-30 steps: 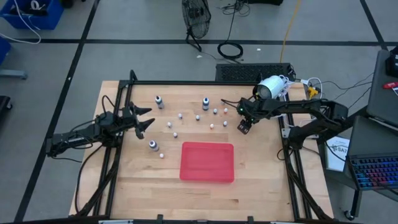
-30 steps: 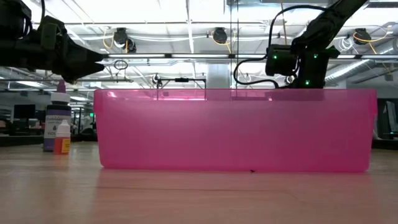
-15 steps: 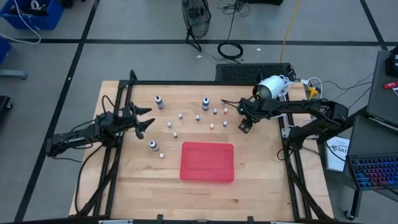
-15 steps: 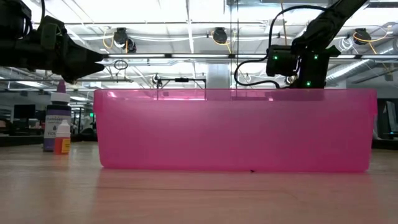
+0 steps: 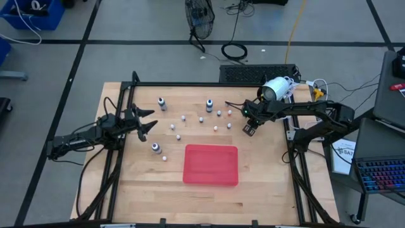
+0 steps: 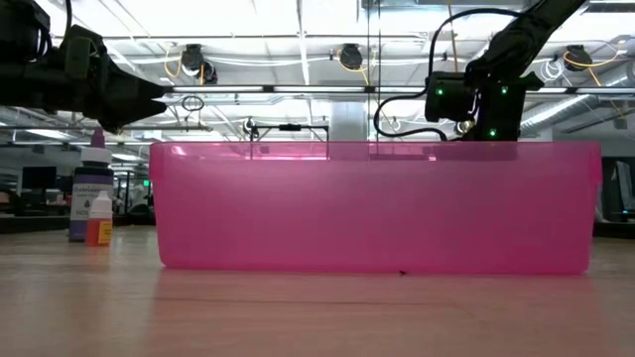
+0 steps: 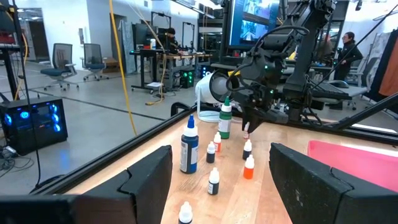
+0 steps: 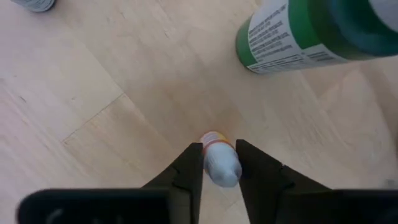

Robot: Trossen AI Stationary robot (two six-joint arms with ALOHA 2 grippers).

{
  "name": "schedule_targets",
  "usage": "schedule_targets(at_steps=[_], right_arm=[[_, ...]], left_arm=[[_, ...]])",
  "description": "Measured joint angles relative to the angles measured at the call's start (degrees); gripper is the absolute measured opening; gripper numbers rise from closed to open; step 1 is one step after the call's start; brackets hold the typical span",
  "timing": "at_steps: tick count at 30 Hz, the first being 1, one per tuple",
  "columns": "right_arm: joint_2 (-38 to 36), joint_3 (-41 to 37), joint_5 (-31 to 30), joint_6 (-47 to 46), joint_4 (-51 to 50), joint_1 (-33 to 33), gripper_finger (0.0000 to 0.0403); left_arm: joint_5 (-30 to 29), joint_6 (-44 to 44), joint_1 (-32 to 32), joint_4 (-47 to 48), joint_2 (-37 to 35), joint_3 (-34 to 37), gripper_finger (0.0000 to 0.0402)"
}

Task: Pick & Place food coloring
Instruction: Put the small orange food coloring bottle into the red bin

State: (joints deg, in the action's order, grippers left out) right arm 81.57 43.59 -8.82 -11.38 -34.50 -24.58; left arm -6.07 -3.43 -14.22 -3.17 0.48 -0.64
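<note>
Two dark fingers (image 8: pixel 189 168) of the right gripper (image 8: pixel 217 167) are pinching a small whitish food coloring bottle (image 8: pixel 219 160) by its cap, one finger pressing on each side while the bottle's orange-tinted lower end is pointing down at the wooden surface (image 8: pixel 112 93). In the overhead view this gripper (image 5: pixel 249 128) is hanging low over the far right part of the surface, at the right end of the scattered bottles. A larger green-labelled bottle (image 8: pixel 292 34) is standing just beside the pinched one, with a clear gap of bare wood between it and the grip, and nothing is sitting between the fingers and the cap.

Fingers of the left gripper (image 5: pixel 147 125) are standing spread wide and holding nothing, hovering over the left side of the surface. Ahead of them, in the left wrist view, a blue-labelled bottle (image 7: pixel 189 144) and several small bottles with dark and orange bodies are standing well apart from one another. Near this gripper, another dark bottle (image 5: pixel 155 147) and a small one (image 5: pixel 164 157) are standing just off the red tray (image 5: pixel 211 164), which is lying toward the near edge. From table height the tray's pink wall (image 6: pixel 377 208) is blocking most of the row behind it.
</note>
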Motion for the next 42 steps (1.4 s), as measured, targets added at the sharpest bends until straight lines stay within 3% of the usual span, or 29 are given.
schedule_targets(at_steps=[12, 18, 24, 29, 37, 42], right_arm=[[-8.67, 0.27, 0.13, -4.59, -0.15, 9.74, 0.0055], [-10.85, 7.58, -0.18, -10.49, -2.39, 19.62, 0.0055], [-3.63, 20.76, -5.72, -11.77, -9.91, 30.78, 0.0055], [4.5, 28.01, -5.96, -13.24, -12.43, 36.65, 0.0055], [16.16, 32.62, 1.46, -14.99, -12.5, 40.02, 0.0055], [21.07, 34.56, 3.1, -16.43, -12.67, 41.3, 0.0055]], left_arm=[[0.0, 0.01, 0.01, 0.01, -0.01, 0.01, 0.0269], [0.02, 0.01, 0.0, 0.0, 0.0, 0.0, 0.0269], [0.02, -0.01, -0.02, 0.05, -0.01, 0.02, 0.0269], [0.02, -0.01, 0.0, 0.05, 0.02, 0.02, 0.0269], [0.02, 0.01, 0.0, 0.01, 0.01, 0.0, 0.0269], [0.02, 0.01, -0.02, 0.01, 0.02, 0.0, 0.0269]])
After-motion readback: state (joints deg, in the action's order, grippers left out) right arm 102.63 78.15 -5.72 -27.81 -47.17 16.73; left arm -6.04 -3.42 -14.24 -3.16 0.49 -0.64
